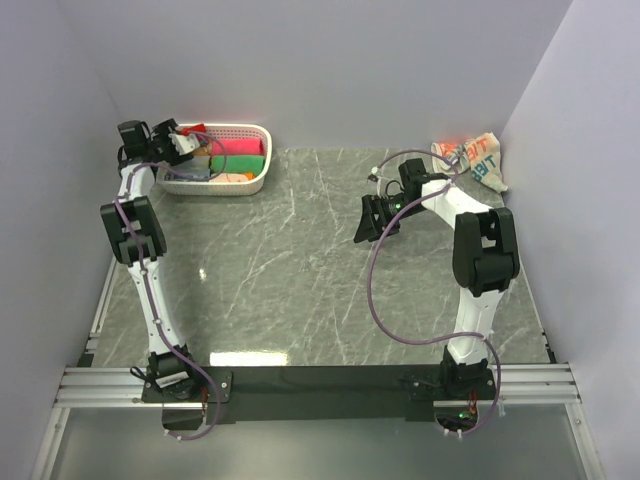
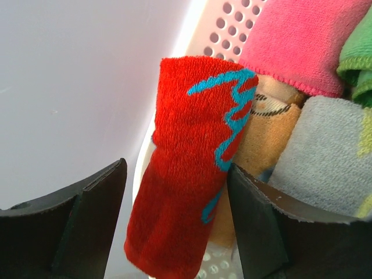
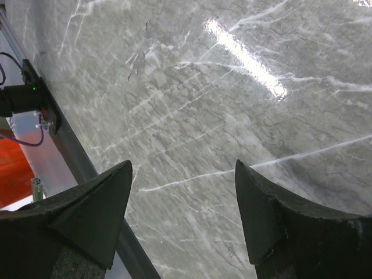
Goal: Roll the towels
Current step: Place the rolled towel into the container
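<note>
A red towel (image 2: 186, 145) with blue print is rolled into a short cylinder and leans on the white basket's rim (image 2: 192, 29). My left gripper (image 2: 175, 168) stands open around it, with a gap at the left finger, while the right finger (image 2: 256, 215) is close against the roll. From above, that gripper (image 1: 190, 148) hovers over the left end of the basket (image 1: 262, 165). A cream towel (image 1: 470, 160) with orange-red and teal letters lies crumpled in the back right corner. My right gripper (image 1: 368, 222) hangs open and empty over the marble table (image 3: 232, 104).
The basket also holds several rolled towels: pink (image 2: 296, 46), green (image 2: 357, 64), grey (image 2: 325, 151) and tan (image 2: 267, 133). White walls close in the table at the back and on both sides. A metal rail (image 1: 300, 385) runs along the near edge by the arm bases.
</note>
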Available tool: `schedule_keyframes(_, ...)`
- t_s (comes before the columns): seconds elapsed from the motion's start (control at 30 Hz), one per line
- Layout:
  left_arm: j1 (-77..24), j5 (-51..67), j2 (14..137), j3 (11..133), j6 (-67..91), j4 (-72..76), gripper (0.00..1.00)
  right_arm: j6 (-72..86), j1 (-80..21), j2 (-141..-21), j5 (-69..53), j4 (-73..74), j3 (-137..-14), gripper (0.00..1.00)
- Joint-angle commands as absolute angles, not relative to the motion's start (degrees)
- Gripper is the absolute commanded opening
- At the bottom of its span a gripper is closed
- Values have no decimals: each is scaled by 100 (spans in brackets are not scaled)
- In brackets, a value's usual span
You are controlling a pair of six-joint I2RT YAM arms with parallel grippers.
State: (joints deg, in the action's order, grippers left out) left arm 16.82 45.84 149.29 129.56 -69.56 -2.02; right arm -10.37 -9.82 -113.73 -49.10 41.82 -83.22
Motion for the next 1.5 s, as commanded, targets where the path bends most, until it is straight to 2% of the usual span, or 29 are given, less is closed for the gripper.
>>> schedule_keyframes(0.0, 1758, 4834, 14414, 13157, -7093, -150, 75, -1134, -940, -11268, -5027, 4210, -8411, 78)
schedule_keyframes(0.7, 1855, 4579, 14484, 13333, -6900, 509, 77, -1142, -940, -11347, -5124, 4271, -8543, 78)
schedule_keyframes(0.83, 1854, 4658, 14353, 13044, -6917, 545, 78, -1169, -940, -11312, -5098, 4289, -8517, 78)
schedule_keyframes(1.23, 1890, 5168, 13545, 12463, -7664, -1318, 82, -1257, -940, -11347, -5159, 4482, -8727, 78)
schedule_keyframes(1.37, 1916, 5229, 13263, 12577, -6711, -1643, 85, -1257, -932, -11128, -5019, 4456, -8771, 78)
schedule_keyframes(1.4, 1916, 5212, 13184, 12716, -6306, -1757, 99, -1231, -906, -11005, -4949, 4447, -8798, 77)
schedule_keyframes(1.47, 1846, 4846, 12868, 12770, -4673, -1688, 100, -1178, -800, -10890, -4826, 4439, -8946, 77)
